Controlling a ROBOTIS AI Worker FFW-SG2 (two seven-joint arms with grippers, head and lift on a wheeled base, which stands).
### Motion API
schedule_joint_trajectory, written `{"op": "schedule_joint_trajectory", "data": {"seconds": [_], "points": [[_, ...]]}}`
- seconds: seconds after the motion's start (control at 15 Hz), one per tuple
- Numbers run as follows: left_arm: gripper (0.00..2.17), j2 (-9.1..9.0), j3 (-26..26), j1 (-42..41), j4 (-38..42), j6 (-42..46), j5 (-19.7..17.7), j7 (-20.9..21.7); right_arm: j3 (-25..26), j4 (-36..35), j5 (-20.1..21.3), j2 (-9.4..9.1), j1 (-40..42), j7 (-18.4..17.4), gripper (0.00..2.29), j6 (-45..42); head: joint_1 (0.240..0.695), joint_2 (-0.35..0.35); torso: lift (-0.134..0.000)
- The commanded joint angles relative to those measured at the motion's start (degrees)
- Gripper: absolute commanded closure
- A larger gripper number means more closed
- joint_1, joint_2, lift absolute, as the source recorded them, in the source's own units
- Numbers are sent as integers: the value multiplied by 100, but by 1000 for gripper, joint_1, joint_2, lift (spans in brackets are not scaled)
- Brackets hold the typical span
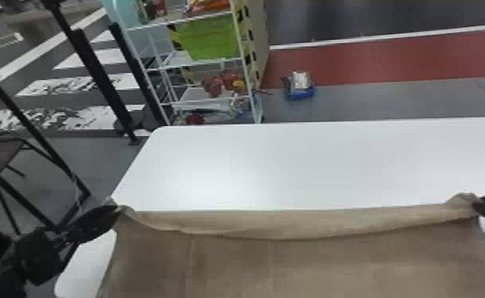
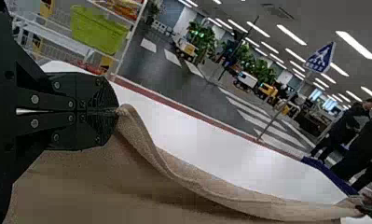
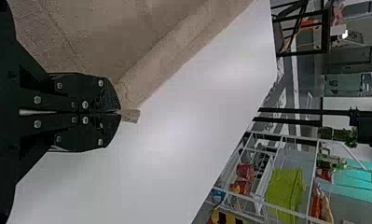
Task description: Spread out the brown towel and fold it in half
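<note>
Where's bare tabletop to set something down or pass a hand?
Largest patch: white table beyond the brown towel, up to the table's far edge. Smaller: near-left corner, between towel and left table edge, nearer than the left gripper. Crowded: the towel's far corners, where left gripper and right gripper pinch it.

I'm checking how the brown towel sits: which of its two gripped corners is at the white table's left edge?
The brown towel corner in the left end effector; the right end effector holds the other corner over the white tabletop.
</note>
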State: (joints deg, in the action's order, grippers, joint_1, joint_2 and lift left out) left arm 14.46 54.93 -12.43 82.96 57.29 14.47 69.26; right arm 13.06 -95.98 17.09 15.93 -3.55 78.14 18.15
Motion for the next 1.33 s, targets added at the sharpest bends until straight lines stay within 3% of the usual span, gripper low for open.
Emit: {"op": "schedule_joint_trajectory", "data": {"seconds": [0.0, 0.2, 0.53, 1.07, 1.27], "points": [[1372, 66, 97, -155, -421, 990, -102, -17, 83, 80, -13, 85, 311, 19, 1166, -606, 695, 298, -134], [1372, 101, 79, -216, -694, 1324, -23, -123, 30, 212, 49, 94, 408, 19, 1166, -904, 695, 294, -134], [1366, 74, 79, -445, -1194, 2712, -6, -589, -67, 203, 67, 94, 566, 19, 1166, -1379, 695, 302, -134], [1362, 66, 132, -524, -1265, 2800, -50, -641, 329, -245, -232, 147, 760, 19, 1166, -1414, 695, 295, -134], [1366, 74, 132, -524, -1370, 3029, -14, -676, 285, -122, -83, 191, 1006, 19, 1166, -1942, 695, 282, -134]]}}
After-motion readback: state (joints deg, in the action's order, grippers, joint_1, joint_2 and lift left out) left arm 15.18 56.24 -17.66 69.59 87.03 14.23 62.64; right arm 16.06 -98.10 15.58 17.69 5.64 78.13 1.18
